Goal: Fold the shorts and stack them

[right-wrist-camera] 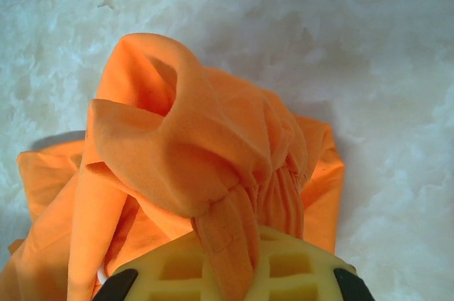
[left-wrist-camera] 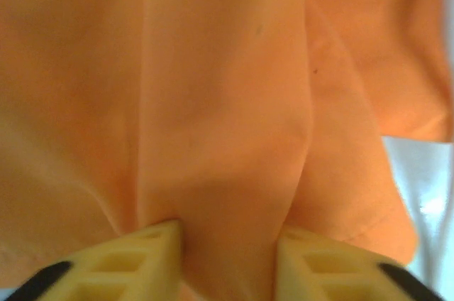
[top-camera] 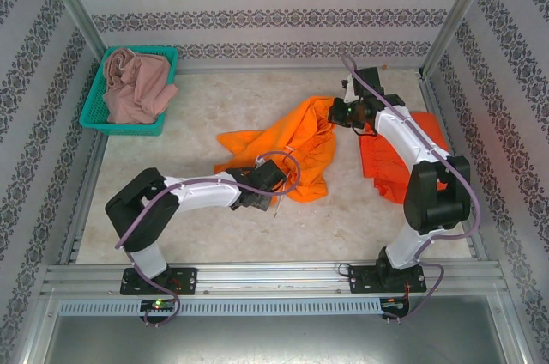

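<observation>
One orange shorts (right-wrist-camera: 213,166) wristside, pink shorts (top-camera: 135,85) overhead

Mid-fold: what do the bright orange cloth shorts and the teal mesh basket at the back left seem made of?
The bright orange shorts look like thin matte woven cloth, fibre unclear: they drape in soft folds and gather at the waistband. The teal basket looks like rigid moulded plastic: open mesh walls, straight rim.

Orange shorts (left-wrist-camera: 213,102) up close at the left gripper (left-wrist-camera: 227,237).
A raised fold of the cloth stands between the two yellow fingers (left-wrist-camera: 142,265), touching both; a strip of pale table (left-wrist-camera: 429,201) shows at the lower right.
</observation>
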Motion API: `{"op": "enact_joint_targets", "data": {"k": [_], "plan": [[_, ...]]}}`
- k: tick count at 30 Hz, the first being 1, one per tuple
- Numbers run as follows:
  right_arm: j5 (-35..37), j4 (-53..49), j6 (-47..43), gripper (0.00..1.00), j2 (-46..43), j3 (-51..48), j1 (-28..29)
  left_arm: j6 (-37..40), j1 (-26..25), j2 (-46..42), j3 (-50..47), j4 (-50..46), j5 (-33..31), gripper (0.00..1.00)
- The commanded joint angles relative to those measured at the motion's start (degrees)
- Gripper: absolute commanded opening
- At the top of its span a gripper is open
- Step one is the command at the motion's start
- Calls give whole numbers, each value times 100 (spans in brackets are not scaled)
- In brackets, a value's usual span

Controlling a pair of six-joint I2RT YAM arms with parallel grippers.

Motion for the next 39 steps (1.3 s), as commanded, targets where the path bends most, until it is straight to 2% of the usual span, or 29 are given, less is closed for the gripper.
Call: {"op": "enact_joint_targets", "data": {"k": [1,4,5,10,14,17,25,29,36,39], "plan": [[-45,42,-71,5,-215,-99,-3,-247,-52,182,-130,-7,-353,18],[-105,79,-105,5,-317,-91,-3,-211,-21,-81,-78,-165,-631,2],[-128,107,-107,4,-386,-92,-3,-167,30,-258,-41,-254,-736,0],[-312,251,-167,3,-793,-32,-3,377,652,-1478,382,-610,-933,0],[-532,396,-233,3,-1238,25,6,936,1585,-2365,1195,-872,-745,0],[-715,628,-314,2,-1677,-9,60,1391,2212,-2665,2052,-1046,-693,0],[-1094,1121,-449,0,-2732,185,489,2269,3178,-2139,4790,-1706,-754,0],[-1214,1057,-570,0,-2934,685,959,2433,3568,-1628,6338,-2094,-754,0],[-1532,1156,-536,0,-3097,1789,1913,2512,3828,-806,9263,-2638,-921,0],[-1363,1273,-484,0,-3243,2020,2078,2558,3826,-838,9749,-2243,-942,0]]}}
